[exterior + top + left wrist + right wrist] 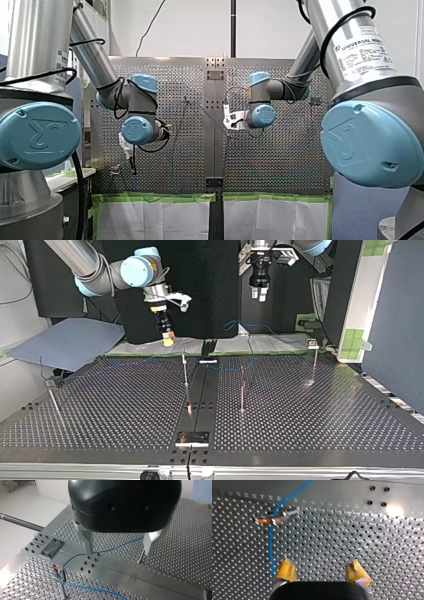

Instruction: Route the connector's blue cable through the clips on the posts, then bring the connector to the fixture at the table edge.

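Above the tabletop [187, 542], left hand [119, 552] and right hand [321, 572] gape empty; a missed grab could unseat the blue cable [271, 545].

A perforated metal table [310, 410] is stretching across the top view, with a solid strip [200, 390] running down its middle. Four thin posts [185, 367] are standing upright on it: two beside the strip and one near each side edge. A blue cable [150, 359] is trailing across the far part of the table, meeting a clip [58, 568] at one post's top. A small flat plate [192, 438] is sitting on the strip at the near edge.
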